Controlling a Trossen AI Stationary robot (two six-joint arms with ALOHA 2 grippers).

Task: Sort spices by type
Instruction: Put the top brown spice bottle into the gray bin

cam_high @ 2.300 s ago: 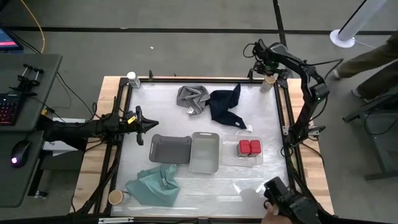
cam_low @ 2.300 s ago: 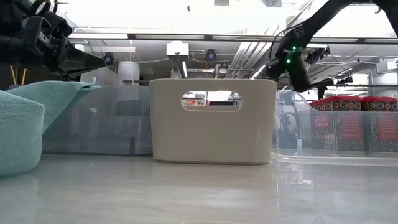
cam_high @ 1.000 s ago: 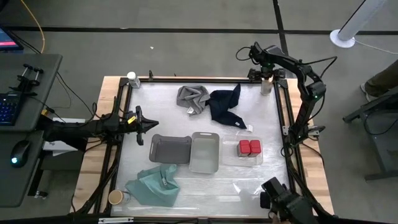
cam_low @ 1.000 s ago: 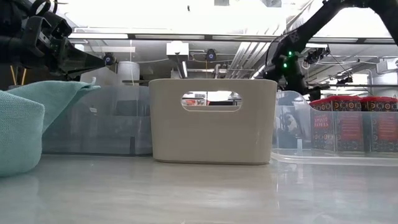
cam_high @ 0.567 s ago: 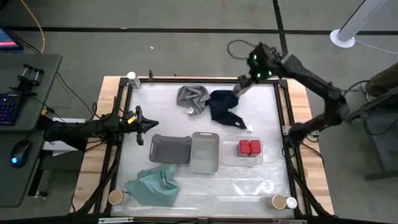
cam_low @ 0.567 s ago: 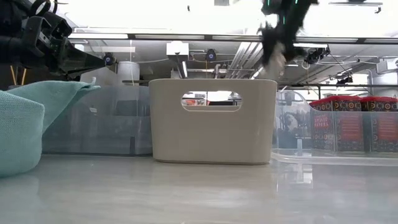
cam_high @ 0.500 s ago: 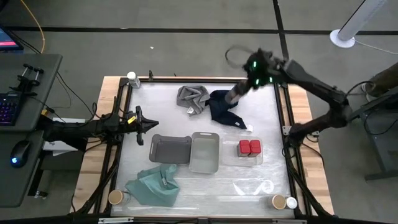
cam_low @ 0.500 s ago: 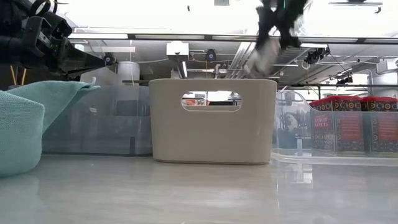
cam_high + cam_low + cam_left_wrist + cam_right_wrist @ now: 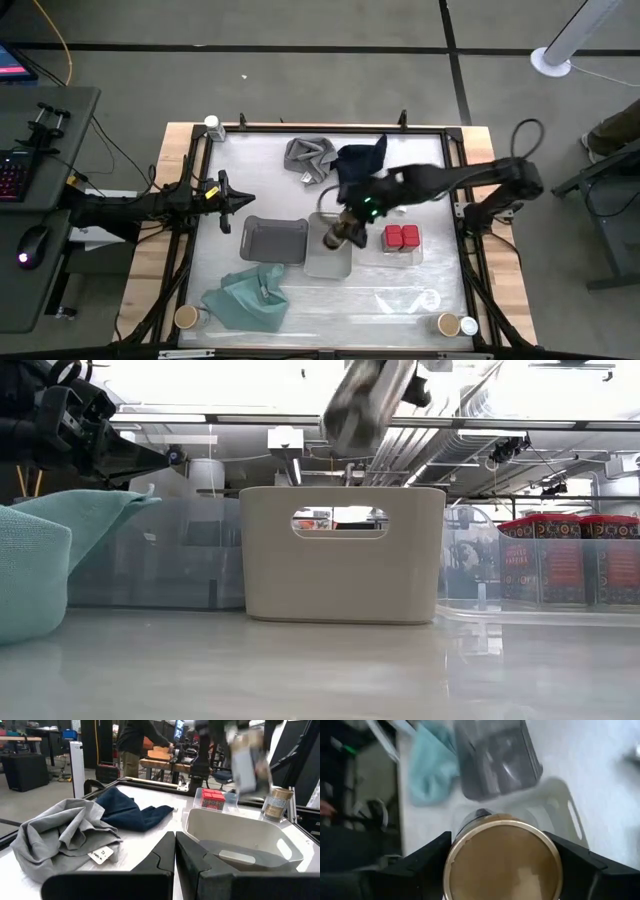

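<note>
White tabletop (image 9: 425, 227) carries a pale grey rectangular plastic tray (image 9: 330, 262). Above it now hangs the right gripper (image 9: 345, 235), swung in from the far right corner, clamped on a round tan-topped spice jar (image 9: 503, 857), so release into that tray looks next. Left gripper (image 9: 235, 200) waits left of the tray, fingers together.

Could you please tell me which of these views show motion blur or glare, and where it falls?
Low view: the carried jar is smeared and the ceiling is blown out. Left wrist view: that jar is blurred. Right wrist view: the trays beyond the jar are blurred. High view: mostly sharp.
</note>
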